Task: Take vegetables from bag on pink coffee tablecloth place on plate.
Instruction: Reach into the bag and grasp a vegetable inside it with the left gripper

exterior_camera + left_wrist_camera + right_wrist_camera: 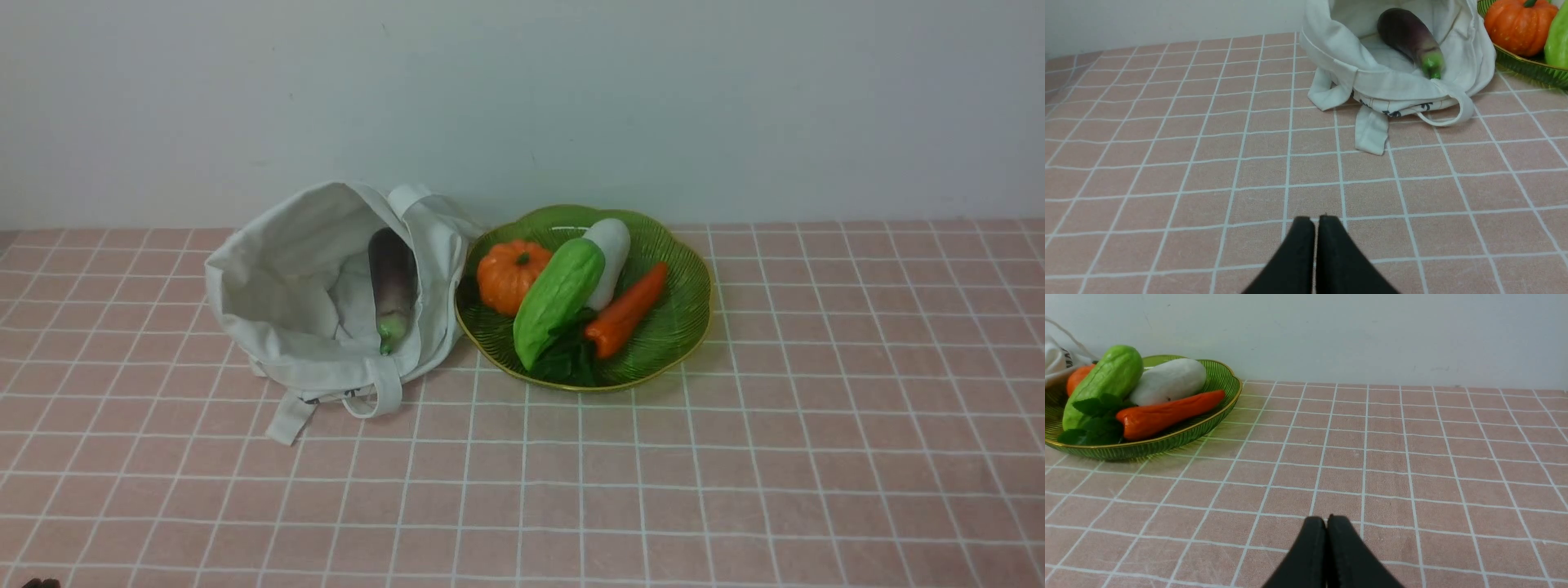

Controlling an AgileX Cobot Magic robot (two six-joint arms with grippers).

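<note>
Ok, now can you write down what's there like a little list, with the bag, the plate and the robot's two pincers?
bag: off-white cloth, mouth open, left of the plate
in bag: purple eggplant, green stem end
plate: green, scalloped, gold edge
on plate: orange pumpkin, green gourd, white vegetable, orange-red carrot
left pincer: shut, empty
right pincer: shut, empty
tablecloth: pink, white grid
</note>
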